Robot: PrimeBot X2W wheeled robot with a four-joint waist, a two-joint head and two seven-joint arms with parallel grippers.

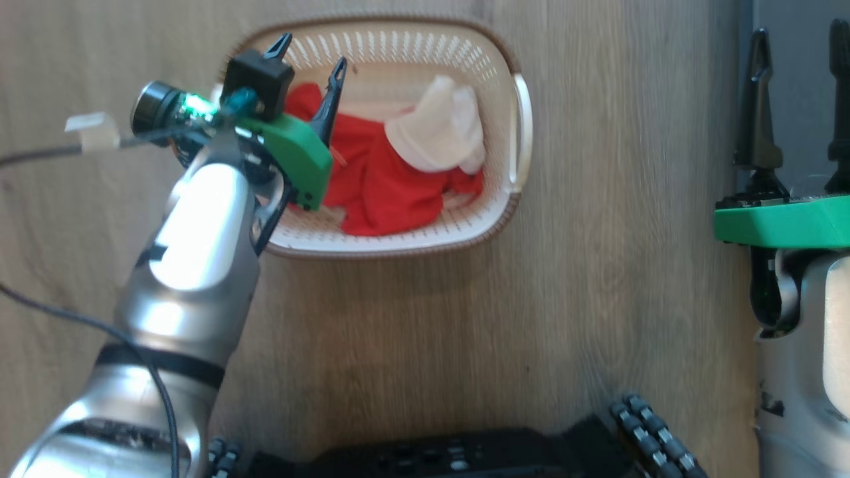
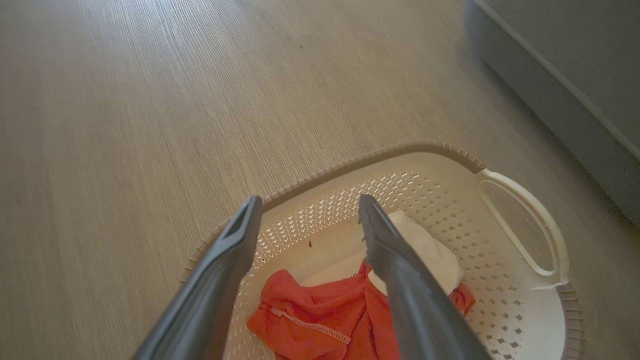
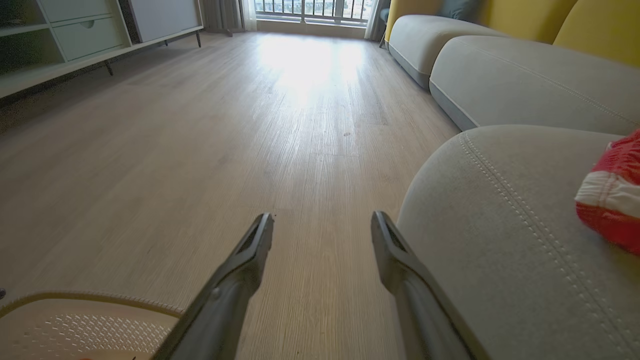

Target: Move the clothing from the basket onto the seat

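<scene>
Right wrist view: sunlit wood floor [image 3: 280, 115] beside grey seat [image 3: 500, 240].

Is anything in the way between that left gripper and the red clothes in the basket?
Nothing visible is in the way. The left gripper hovers open over the basket. The clothing lies mostly uncovered below its fingers, with no lid and only a white cloth on top of part of it.

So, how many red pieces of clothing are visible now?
2: a red heap in the basket below the left pincer, and a red piece on the seat. The heap may hide more.
</scene>
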